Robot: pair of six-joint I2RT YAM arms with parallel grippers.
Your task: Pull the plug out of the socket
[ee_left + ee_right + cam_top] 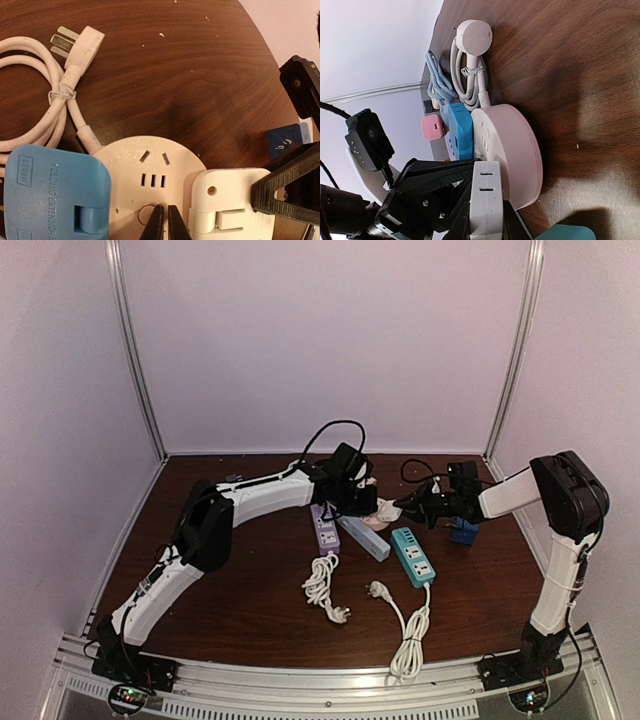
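Observation:
The round white socket (pixel 150 160) lies flat on the table, pale pink in the right wrist view (pixel 512 150). A white plug block (pixel 486 200) sits against its face, and my right gripper (pixel 487 216) is shut on that block from both sides. A blue folding plug (pixel 55 195) sits on the socket's other side. My left gripper (pixel 165 214) is shut, its tips resting on the socket's face between the two plugs. From above, both grippers (pixel 368 502) (pixel 402 508) meet at the socket (pixel 380 514).
The socket's white cable and plug (pixel 75 42) lie coiled beside it. A purple strip (pixel 325 530), a grey strip (pixel 363 538) and a teal strip (pixel 413 556) lie in front with coiled cords (pixel 320 585). A small blue box (pixel 464 532) sits under the right arm.

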